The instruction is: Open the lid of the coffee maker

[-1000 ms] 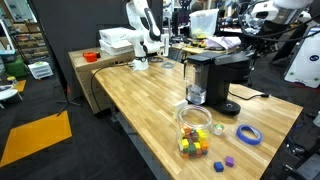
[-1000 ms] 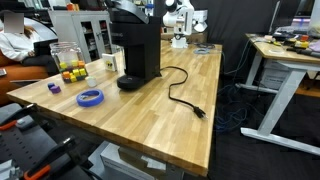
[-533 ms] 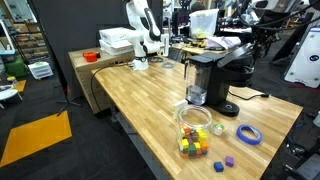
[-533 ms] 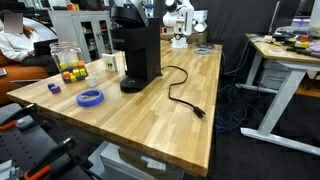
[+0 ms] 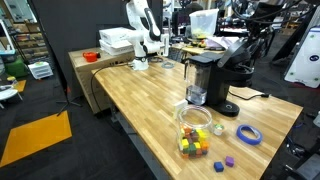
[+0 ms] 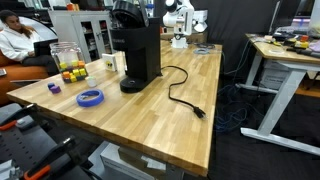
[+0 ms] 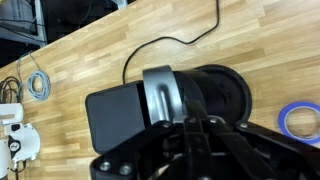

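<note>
Since a second ago the arm has moved up a little and now hangs close over the head of the coffee maker [image 5: 212, 80]. The machine itself seems to sit almost where it did on the desk [image 5: 140, 95].

The coffee maker stands near the far edge of the desk, and the lid [image 6: 128, 12] is tilted up off its overhanging head. From both exterior views I judge the lid raised at an angle, so the opening is under way. The approach looks complete. Catching the lid is done, and swinging it up is under way.

In the wrist view the gripper [image 7: 197, 128] fills the bottom of the picture, directly above the machine's dark top. Its fingers merge with the black plastic below, so I cannot tell whether they touch the lid, but they are pressed together.

By my count:
- One coffee maker, with one black cord [image 6: 180, 90] trailing from it across the desk.
- One clear jar [image 5: 195, 130] of coloured blocks.
- One blue tape ring [image 5: 248, 134] beside the jar.
- At least two loose blocks, one blue and one purple, near the front edge. They are too small for me to be sure of more.
</note>
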You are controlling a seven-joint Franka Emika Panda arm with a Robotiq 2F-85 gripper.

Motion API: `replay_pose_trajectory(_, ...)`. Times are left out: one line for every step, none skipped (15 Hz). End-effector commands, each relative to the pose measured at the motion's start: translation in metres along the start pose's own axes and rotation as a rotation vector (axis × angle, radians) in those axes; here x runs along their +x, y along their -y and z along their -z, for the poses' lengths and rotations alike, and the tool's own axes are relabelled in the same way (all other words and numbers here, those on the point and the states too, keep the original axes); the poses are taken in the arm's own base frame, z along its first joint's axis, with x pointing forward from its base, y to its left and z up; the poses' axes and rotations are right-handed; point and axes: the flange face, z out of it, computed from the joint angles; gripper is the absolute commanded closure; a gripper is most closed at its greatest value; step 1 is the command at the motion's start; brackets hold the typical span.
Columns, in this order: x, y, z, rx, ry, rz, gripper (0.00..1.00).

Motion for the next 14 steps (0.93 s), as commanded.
replay_pose_trajectory(0.01,-0.012,-0.012,0.016,0.016,0.069,1.0)
replay_pose_trajectory(0.011,-0.015,-0.013,0.013,0.02,0.084,1.0)
replay_pose_trajectory(0.012,-0.019,-0.013,0.01,0.025,0.099,1.0)
replay_pose_trajectory(0.012,-0.024,-0.014,0.007,0.032,0.117,1.0)
replay_pose_trajectory(0.013,-0.028,-0.015,0.004,0.037,0.134,1.0)
replay_pose_trajectory(0.013,-0.032,-0.017,0.005,0.041,0.153,1.0)
replay_pose_trajectory(0.013,-0.037,-0.019,0.007,0.046,0.169,1.0)
replay_pose_trajectory(0.013,-0.041,-0.021,0.011,0.043,0.181,1.0)
replay_pose_trajectory(0.013,-0.046,-0.024,0.023,0.04,0.184,1.0)
replay_pose_trajectory(0.013,-0.05,-0.026,0.035,0.033,0.181,1.0)
replay_pose_trajectory(0.013,-0.054,-0.028,0.044,0.032,0.18,1.0)
replay_pose_trajectory(0.013,-0.057,-0.029,0.057,0.028,0.174,1.0)
replay_pose_trajectory(0.014,-0.06,-0.031,0.069,0.024,0.166,1.0)
replay_pose_trajectory(0.014,-0.063,-0.031,0.077,0.024,0.161,1.0)
